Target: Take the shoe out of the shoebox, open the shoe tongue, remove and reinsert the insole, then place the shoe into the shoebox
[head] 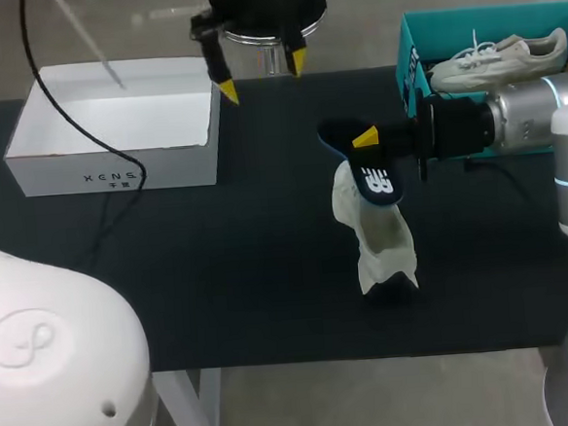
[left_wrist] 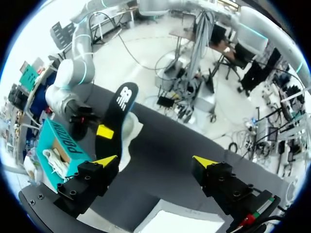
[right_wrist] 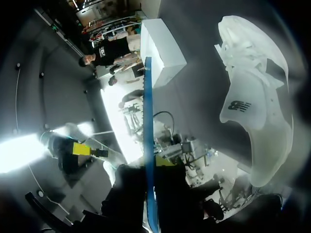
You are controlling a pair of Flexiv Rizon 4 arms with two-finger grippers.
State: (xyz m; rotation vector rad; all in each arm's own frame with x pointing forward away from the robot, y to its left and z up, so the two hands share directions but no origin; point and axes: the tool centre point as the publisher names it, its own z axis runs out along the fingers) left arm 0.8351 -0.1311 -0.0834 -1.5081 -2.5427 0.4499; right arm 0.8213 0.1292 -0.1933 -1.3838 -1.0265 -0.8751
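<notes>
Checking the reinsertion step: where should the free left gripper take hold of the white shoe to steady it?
Likely the shoe end nearest the robot, pinched across its sides from the left: the insole in the right gripper covers the far end, and the open left gripper is free.

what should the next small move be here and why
Probably bring the left gripper over to steady the shoe. It hangs open by the white box, while the right gripper is shut on the insole well above the shoe, and nothing else holds the shoe on the black mat.
</notes>
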